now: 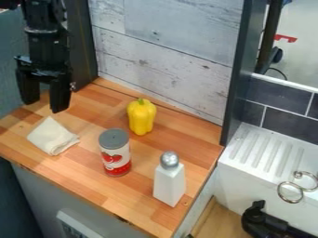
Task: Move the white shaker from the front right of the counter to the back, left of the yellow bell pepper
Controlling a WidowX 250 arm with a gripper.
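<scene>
End effector [44, 106] apart, empty, near folded cloth [52, 136]; tall white shaker [169, 182] near tabletop [93, 114] edge could topple off if bumped.

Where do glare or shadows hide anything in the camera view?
Camera view: a bright highlight on the silver cap, a milder sheen on the yellow pepper; only soft shading around the white cloth, its folds readable; the black gripper is dark enough to lose surface detail, but the gap between its fingers is clear.
</scene>
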